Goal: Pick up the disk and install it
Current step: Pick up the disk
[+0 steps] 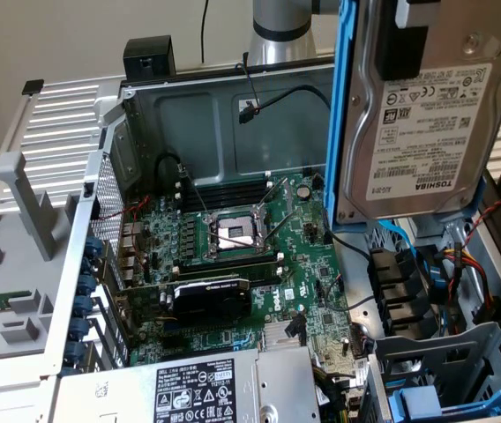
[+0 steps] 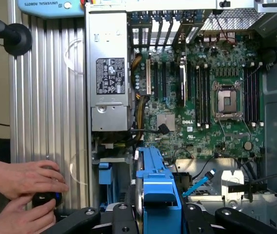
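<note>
The jaws clamp the disk [image 2: 158, 187] by its blue carrier, holding it on edge in the air above the open case [image 1: 233, 106], over the drive-bay end at the exterior view's right. Below lie the power supply [image 1: 198, 388], then the motherboard [image 1: 312, 282] with its bare socket [image 1: 233, 233]. Beside the case a ribbed grey panel [image 2: 46, 97] hides the surface, and a person's hands [image 2: 21, 180] cup a small black object. Behind stand the arm's silver column [image 1: 281, 31] and a plain beige wall [image 1: 74, 35] with a black cable [image 1: 205, 26].
</note>
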{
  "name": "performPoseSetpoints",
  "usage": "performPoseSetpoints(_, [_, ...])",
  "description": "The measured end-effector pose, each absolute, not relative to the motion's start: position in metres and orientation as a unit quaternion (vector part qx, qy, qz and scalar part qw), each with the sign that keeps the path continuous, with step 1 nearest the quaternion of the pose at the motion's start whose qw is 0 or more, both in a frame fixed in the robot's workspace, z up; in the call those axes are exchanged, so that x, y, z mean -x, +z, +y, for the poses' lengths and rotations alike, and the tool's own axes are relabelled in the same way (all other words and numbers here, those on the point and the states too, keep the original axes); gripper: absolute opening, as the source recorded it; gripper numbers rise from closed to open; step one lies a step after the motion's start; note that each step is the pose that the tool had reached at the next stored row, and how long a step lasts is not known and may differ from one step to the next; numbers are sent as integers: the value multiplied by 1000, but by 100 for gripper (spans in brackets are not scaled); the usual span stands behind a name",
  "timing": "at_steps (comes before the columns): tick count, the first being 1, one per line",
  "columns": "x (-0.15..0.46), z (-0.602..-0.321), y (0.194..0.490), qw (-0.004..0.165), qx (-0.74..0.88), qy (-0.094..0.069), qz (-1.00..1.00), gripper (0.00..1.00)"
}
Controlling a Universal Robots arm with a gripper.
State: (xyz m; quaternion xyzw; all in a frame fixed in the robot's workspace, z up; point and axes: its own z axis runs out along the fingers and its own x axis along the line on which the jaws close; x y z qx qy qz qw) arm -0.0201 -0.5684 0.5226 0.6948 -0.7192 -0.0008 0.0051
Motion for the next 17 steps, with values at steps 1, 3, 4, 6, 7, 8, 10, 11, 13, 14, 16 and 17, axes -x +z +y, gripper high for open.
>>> performPoseSetpoints(1, [19,-570,523,5,-695,-1,-719,37])
performPoseSetpoints(3, [16,-574,524,5,-695,-1,-719,37])
performPoseSetpoints(4, [15,-576,524,5,-695,-1,-719,37])
performPoseSetpoints(6, [12,-578,524,5,-695,-1,-719,37])
performPoseSetpoints(7, [11,-579,524,5,-695,-1,-719,37])
performPoseSetpoints(8, [9,-580,525,5,-695,-1,-719,37])
performPoseSetpoints(10, [6,-582,525,5,-695,-1,-719,37])
performPoseSetpoints(11, [3,-583,525,5,-695,-1,-719,37])
performPoseSetpoints(13, [0,-584,525,5,-695,-1,-719,37])
performPoseSetpoints(14, [-2,-584,525,5,-695,-1,-719,37])
performPoseSetpoints(16, [-5,-586,525,5,-695,-1,-719,37])
performPoseSetpoints(17, [-6,-586,525,5,-695,-1,-719,37])
